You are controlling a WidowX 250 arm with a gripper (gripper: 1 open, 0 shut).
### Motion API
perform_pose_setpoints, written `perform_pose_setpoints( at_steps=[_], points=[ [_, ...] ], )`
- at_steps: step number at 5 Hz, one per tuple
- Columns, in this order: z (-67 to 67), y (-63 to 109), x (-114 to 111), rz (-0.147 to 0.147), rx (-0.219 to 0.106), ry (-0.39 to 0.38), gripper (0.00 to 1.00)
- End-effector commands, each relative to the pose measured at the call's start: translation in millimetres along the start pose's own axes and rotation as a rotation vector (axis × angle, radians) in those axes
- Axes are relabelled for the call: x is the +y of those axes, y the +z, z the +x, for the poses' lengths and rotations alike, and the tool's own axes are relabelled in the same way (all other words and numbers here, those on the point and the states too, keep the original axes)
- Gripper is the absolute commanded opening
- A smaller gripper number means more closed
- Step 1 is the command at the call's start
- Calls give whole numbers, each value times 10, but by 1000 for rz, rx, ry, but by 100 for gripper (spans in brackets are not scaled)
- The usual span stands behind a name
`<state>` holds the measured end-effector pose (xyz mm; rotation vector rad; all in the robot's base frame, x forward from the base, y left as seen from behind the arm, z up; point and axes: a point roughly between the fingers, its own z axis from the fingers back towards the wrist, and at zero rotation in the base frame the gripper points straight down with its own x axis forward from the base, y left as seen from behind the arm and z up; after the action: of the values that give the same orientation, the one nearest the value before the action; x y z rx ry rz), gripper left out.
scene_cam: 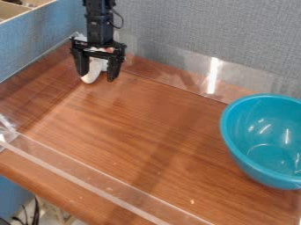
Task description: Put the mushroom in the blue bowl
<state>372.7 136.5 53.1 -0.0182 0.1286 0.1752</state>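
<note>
The mushroom (91, 75) lies at the back left of the wooden table; only its cream-white stem shows between the black fingers, its cap hidden. My gripper (95, 70) points straight down over it, open, one finger on each side of the stem. Whether the fingers touch it I cannot tell. The blue bowl (268, 141), large and teal with a glossy inside, stands empty at the right edge of the table, far from the gripper.
A grey fabric wall (200, 31) runs along the back, close behind the gripper. A blue panel and a cardboard box (24, 22) stand at the left. A clear plastic rim (70, 171) edges the table front.
</note>
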Motion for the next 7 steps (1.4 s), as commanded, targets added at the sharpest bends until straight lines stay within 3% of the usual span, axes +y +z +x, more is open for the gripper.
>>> perform_pose_setpoints(
  at_steps=[1,7],
  points=[
    [71,192,91,7,-67,16,100],
    [151,133,61,2,-94,-10,100]
  ],
)
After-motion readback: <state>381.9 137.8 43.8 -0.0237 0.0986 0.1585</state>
